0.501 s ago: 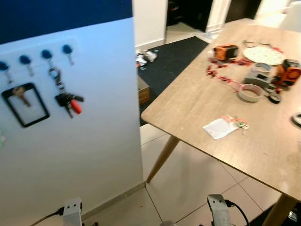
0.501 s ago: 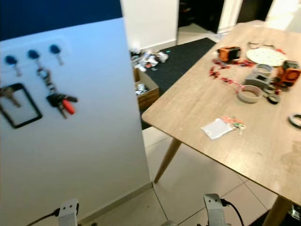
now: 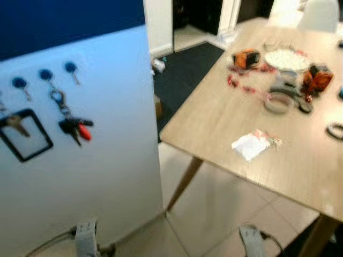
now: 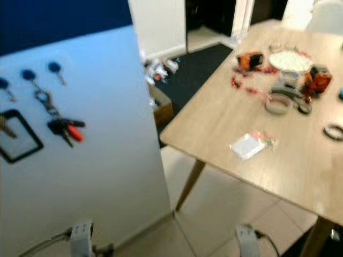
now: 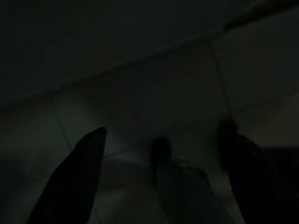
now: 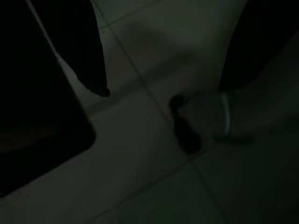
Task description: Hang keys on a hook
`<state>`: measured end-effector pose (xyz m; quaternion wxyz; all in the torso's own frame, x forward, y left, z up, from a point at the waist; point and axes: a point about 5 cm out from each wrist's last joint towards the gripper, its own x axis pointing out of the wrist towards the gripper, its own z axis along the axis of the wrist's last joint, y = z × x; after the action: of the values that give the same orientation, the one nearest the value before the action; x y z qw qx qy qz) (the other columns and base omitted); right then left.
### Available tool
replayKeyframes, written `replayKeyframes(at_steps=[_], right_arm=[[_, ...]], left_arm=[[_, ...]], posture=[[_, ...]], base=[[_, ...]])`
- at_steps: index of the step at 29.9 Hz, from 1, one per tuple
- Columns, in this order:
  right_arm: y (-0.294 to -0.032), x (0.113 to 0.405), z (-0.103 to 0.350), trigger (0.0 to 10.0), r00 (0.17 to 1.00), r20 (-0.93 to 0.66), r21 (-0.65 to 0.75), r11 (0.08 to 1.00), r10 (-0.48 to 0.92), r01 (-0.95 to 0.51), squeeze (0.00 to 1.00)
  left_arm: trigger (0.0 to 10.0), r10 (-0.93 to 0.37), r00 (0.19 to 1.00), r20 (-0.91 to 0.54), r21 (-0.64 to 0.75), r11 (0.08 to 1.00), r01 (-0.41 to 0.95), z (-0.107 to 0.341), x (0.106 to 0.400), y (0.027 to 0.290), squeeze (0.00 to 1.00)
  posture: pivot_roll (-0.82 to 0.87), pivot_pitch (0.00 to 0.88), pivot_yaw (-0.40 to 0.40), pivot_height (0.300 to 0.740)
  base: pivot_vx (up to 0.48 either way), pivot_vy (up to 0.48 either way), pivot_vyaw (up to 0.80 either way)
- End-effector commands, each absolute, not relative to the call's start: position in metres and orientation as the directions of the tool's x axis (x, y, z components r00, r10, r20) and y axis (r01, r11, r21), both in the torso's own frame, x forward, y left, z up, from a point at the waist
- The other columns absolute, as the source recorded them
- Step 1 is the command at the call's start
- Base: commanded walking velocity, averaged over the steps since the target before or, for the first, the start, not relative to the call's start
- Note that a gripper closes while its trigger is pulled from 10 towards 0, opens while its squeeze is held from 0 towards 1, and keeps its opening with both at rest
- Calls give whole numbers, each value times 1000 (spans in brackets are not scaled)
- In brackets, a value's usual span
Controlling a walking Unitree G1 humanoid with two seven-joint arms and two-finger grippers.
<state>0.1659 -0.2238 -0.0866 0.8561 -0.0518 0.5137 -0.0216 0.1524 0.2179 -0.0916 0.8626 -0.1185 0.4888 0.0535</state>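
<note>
1. White wall panel fills the robot's left, under a dark blue band. Views slightly blurred.
2. Wooden table stands on the right with slanted legs over pale floor tiles.
3. Dark rug lies beyond the table corner, toward a doorway.
4. Row of blue hooks runs along the upper part of the panel.
5. Bunch of keys with a red tag hangs by its ring from one blue hook. A single key on a black loop hangs from a hook further left.
6. White card with small keys lies flat on the table near its front edge, apart from the other clutter.
7. At the far end of the table: tape roll, orange tool, white plate, red bits scattered between them.
8. Left end effector hangs low over floor tiles, very dark; fingers spread apart, nothing between them.
9. Right end effector also hangs over the tiles; fingers spread apart and empty.
</note>
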Motion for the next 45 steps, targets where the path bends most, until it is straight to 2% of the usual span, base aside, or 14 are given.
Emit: replayKeyframes(at_steps=[1, 36, 41, 45], right_arm=[[-219, 157, -92, 10000, 446, -892, -91, 996, -74, -16, 0], [-216, 153, -93, 10000, 443, -894, -75, 997, -59, -19, 0], [-225, 155, -91, 10000, 455, -886, -95, 995, -94, 21, 0], [-258, 152, -84, 10000, 444, -867, -178, 972, -228, 150, 0]], left_arm=[[10000, -24, 462, -887, -140, 966, -219, -98, 136, 219, 0], [10000, -29, 455, -890, -129, 973, -191, -98, 133, 220, 0], [10000, -31, 455, -890, -130, 974, -187, -99, 133, 219, 0], [10000, -31, 457, -889, -128, 975, -183, -98, 134, 218, 0]], posture=[[-130, 54, 85, 740], [-127, 66, 87, 740], [-129, 65, 84, 740], [-134, 62, 80, 740]], base=[[0, 0, -800], [0, 0, -794], [0, 0, 0], [0, 0, 0]])
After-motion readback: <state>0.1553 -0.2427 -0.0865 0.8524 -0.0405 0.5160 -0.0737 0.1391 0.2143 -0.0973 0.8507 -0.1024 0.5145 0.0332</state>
